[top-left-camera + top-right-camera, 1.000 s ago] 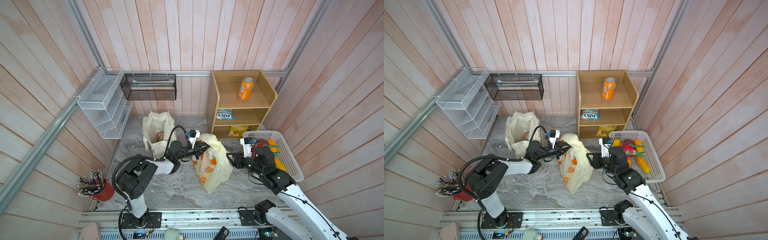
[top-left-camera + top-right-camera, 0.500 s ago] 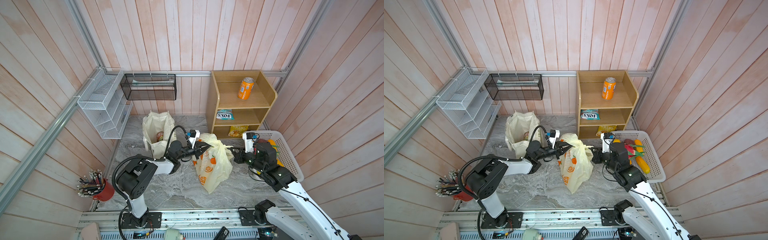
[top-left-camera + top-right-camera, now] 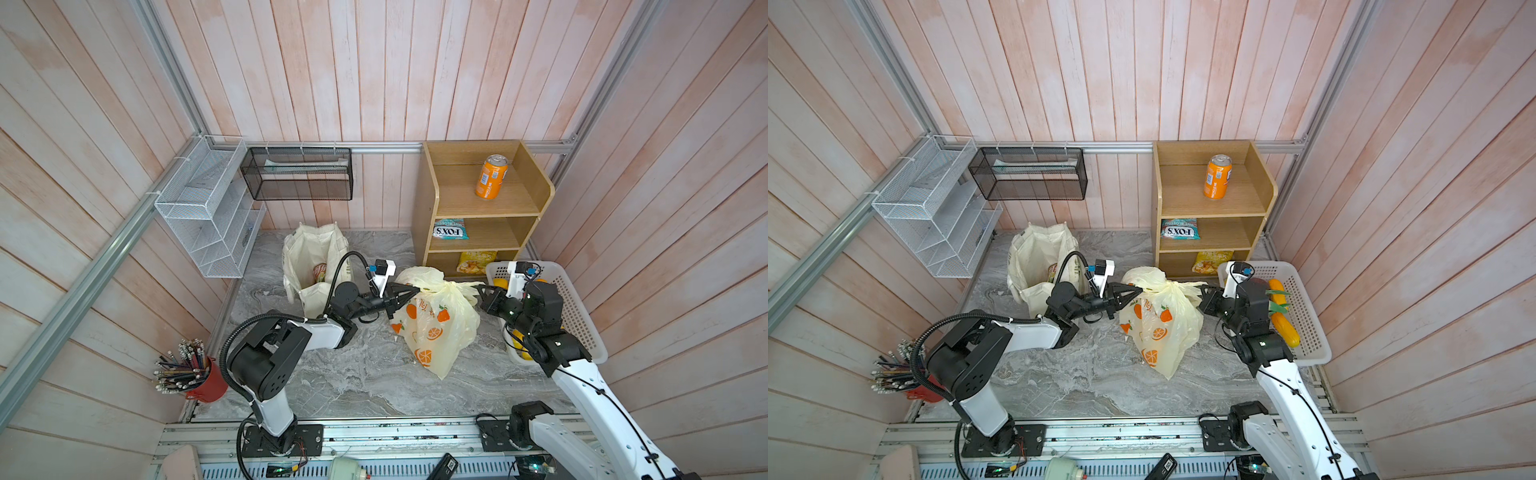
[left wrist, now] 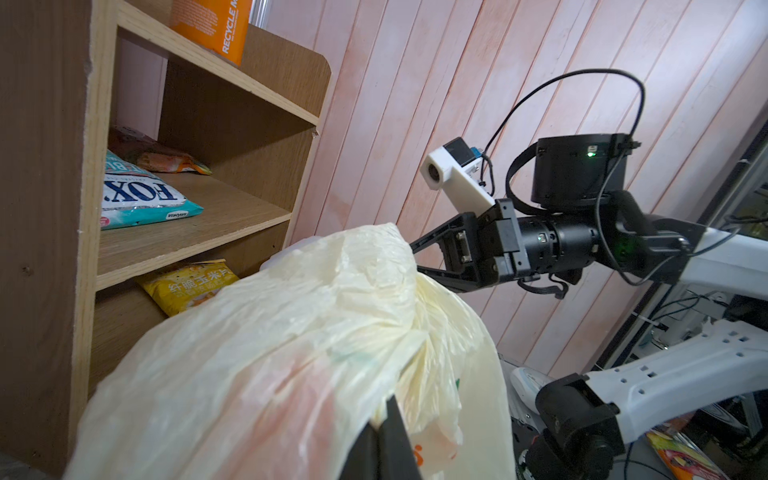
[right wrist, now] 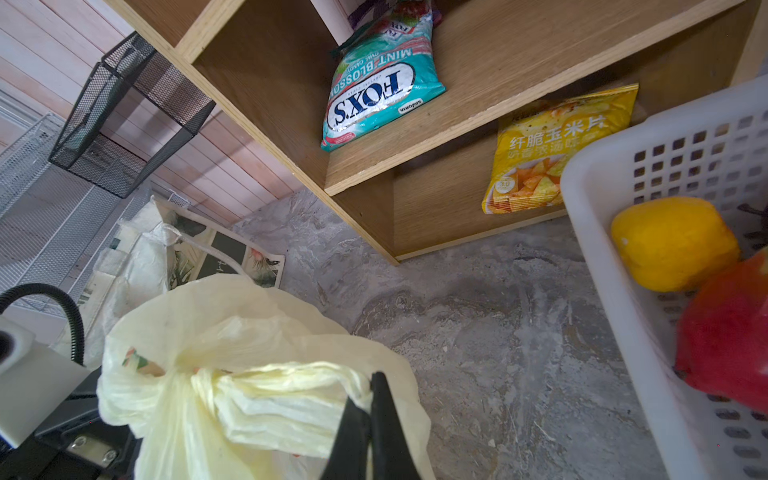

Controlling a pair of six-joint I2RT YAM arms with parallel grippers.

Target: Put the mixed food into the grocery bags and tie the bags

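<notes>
While left hand (image 3: 410, 292) and right hand (image 3: 478, 288) pinch, crinkly plastic bag (image 3: 432, 328) (bunched).

Robot test booth, panelled walls (image 3: 374, 62) (aluminium rails (image 3: 386, 146))

The contents of the bag (image 3: 432, 328) (image 3: 1163, 332) are hidden by its film in both top views. In the tote (image 3: 303, 253), at 10 o'clock from the bag, only a scrap of a packet (image 3: 319, 272) is seen, its print too small to be read. The basket (image 3: 582, 316) at 3 o'clock is largely covered by the right arm (image 3: 536, 307). In the left wrist view the can (image 4: 212, 25) and the left gripper (image 4: 382, 419) are cut off by the edge.
</notes>
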